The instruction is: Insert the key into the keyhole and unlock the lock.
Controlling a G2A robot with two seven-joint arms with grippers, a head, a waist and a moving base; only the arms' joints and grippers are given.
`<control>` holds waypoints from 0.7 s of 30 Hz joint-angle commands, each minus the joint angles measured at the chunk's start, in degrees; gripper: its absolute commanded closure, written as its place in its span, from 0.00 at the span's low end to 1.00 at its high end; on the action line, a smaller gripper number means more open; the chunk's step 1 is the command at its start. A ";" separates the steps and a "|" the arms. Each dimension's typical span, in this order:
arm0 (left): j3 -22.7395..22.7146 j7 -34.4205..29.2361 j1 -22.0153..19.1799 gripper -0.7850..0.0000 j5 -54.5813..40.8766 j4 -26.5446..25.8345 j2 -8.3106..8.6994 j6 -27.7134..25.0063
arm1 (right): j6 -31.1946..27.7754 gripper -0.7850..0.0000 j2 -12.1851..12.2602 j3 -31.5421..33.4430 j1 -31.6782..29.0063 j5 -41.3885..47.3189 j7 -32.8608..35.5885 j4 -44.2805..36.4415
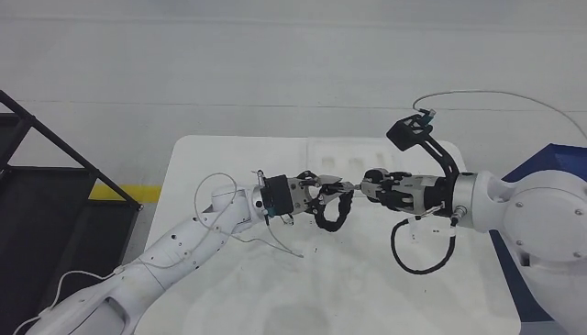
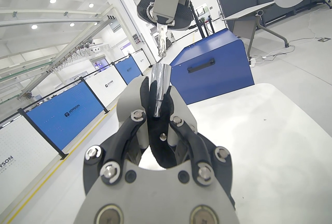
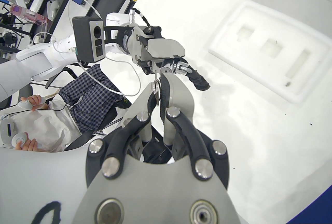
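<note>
White tabletop (image 1: pixel 367 289), both arms meet above it. Left gripper (image 2: pixel 157 95) fingers pinch shiny chrome cylinder lock (image 2: pixel 161 79), its black cable (image 3: pixel 198 78) hanging off. Right gripper (image 3: pixel 157 91) fingers pinch small silver key (image 2: pixel 161 39). Key tip lined up with the cylinder end, just short of it.

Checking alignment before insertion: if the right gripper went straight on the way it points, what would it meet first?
The right gripper leads with its key, which would likely meet the chrome lock cylinder held by the left gripper; exact line-up unclear.
</note>
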 commanded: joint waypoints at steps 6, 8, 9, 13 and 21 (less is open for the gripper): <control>-1.24 0.13 0.89 1.00 0.46 0.04 -0.39 0.02 | 1.44 1.00 0.18 -0.08 -0.26 -0.94 -0.77 -0.04; -1.53 0.15 1.07 1.00 0.77 0.00 -0.52 0.10 | 1.86 1.00 0.22 -0.16 -0.30 -1.06 -0.97 0.14; -1.68 0.16 1.18 1.00 0.88 -0.02 -0.59 0.17 | 2.06 1.00 0.23 -0.17 -0.33 -1.05 -1.12 0.23; -2.12 0.09 1.34 1.00 2.03 -0.10 -0.82 -0.02 | 2.66 1.00 0.33 0.06 -0.49 -1.25 -1.66 0.44; -3.58 -0.28 2.17 1.00 2.97 -0.73 -1.13 0.35 | 3.29 1.00 0.51 0.14 -0.65 -0.72 -1.68 0.64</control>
